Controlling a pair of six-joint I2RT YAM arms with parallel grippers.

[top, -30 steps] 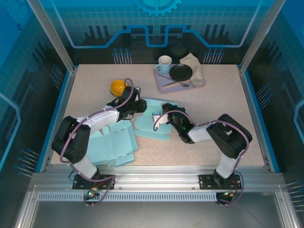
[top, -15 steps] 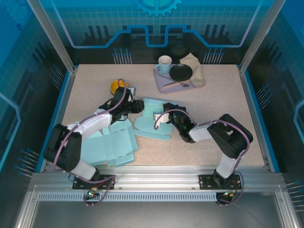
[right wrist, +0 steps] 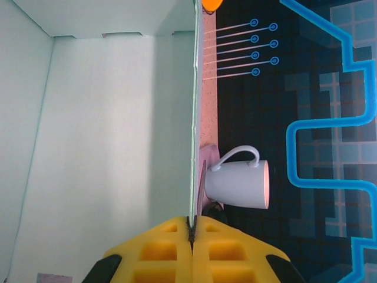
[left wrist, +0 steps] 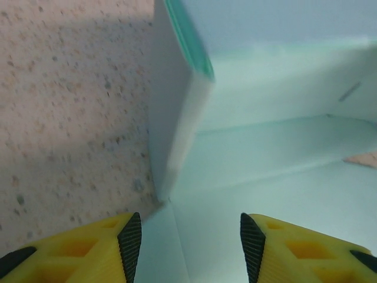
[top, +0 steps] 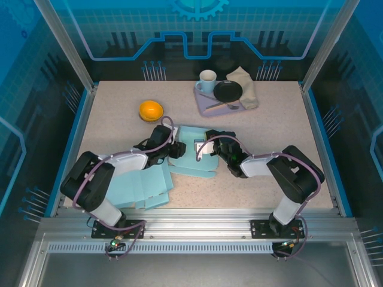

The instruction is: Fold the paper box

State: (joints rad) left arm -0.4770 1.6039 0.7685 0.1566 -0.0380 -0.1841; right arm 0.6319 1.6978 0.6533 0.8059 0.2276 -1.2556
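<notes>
Paper box [top: 187, 164] fills centre; right-hand tabletop [top: 281, 125] lies bare.

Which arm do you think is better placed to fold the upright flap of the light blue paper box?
Probably left: the left gripper is open at the upright flap, while the right gripper is shut on another wall of the light blue paper box.

I can read no text, label, brand or number on the paper box [top: 190, 160] or elsewhere.

Speckled beige table [top: 269, 137] enclosed by blue circuit-patterned walls [top: 251, 30].
</notes>
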